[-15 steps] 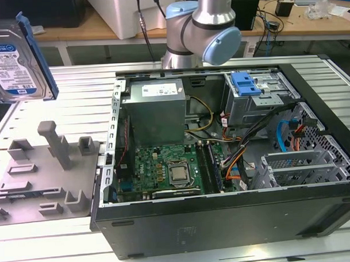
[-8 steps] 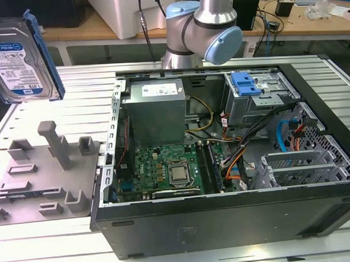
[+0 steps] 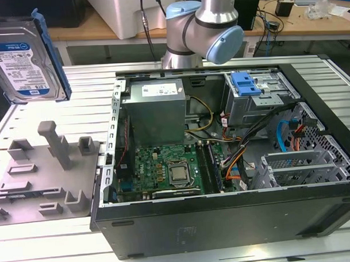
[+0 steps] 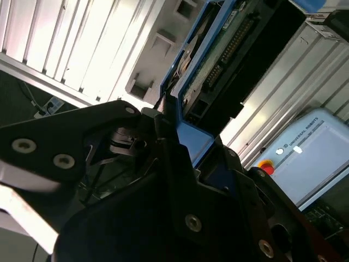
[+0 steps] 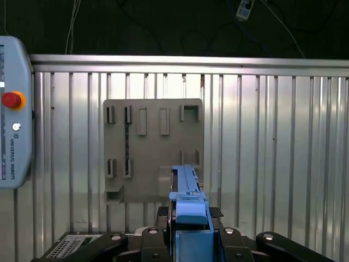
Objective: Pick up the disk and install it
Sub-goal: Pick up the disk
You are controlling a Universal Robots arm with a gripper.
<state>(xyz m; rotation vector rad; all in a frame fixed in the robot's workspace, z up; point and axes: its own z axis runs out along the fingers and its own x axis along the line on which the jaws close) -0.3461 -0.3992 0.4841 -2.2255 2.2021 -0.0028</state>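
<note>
Ribbed aluminium table (image 3: 41,250) is running under everything you are working over. Closest to the wrist cameras, the gripper (image 5: 191,215) is pinching the disk (image 5: 185,183) by its blue carrier bracket, jaws pressing in from both sides. In the exterior view that disk (image 3: 23,61) is hanging upright and slightly tilted at the exterior view's left, its white-and-blue label facing the camera with barcodes and small print. Below it the grey fixture plate (image 3: 44,176) is lying flat, its pegs standing apart from the disk's lower edge. Just beside the plate, the open computer case (image 3: 224,221) is showing you the green motherboard (image 3: 165,169), then the grey power supply (image 3: 157,108) wearing a white sticker. Farther back, toward the exterior view's right, the metal drive cage (image 3: 260,105) is sitting under a blue tab (image 3: 245,82), with cables crossing in front of it. Behind the case the arm (image 3: 203,23) is rising, well apart from the disk. In the first wrist view a teach pendant (image 5: 13,109) with a red button is lying on the ribbed surface, lettering running along its edge.
</note>
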